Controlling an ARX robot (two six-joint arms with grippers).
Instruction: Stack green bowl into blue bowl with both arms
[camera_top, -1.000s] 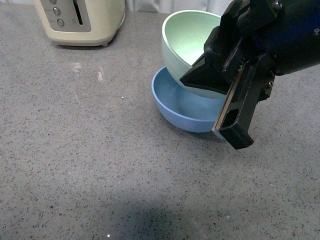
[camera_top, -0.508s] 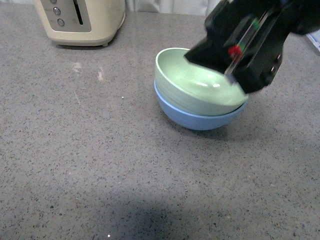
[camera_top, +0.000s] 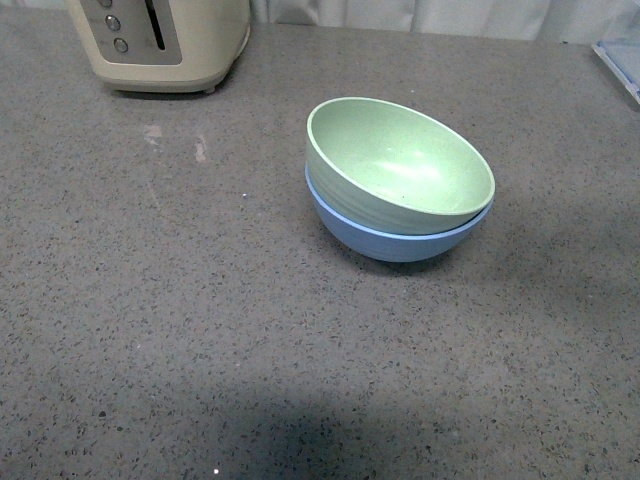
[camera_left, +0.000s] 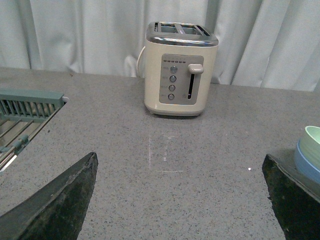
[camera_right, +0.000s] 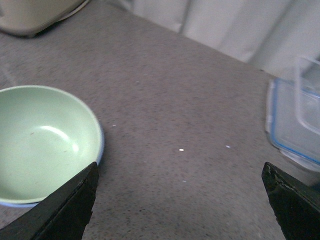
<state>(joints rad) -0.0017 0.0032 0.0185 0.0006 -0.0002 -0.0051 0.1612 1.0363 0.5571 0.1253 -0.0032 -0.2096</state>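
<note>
Front view: toaster (camera_top: 160, 42) well apart from green bowl (camera_top: 400, 165), blue bowl (camera_top: 395, 238).

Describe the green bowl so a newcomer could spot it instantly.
On the grey speckled counter, look right of and nearer than the cream toaster. Two nested bowls sit there; the green bowl is the upper, tilted one, inside the blue bowl.

Front view high over green bowl (camera_top: 400, 165), wrist views low, sharing it.
</note>
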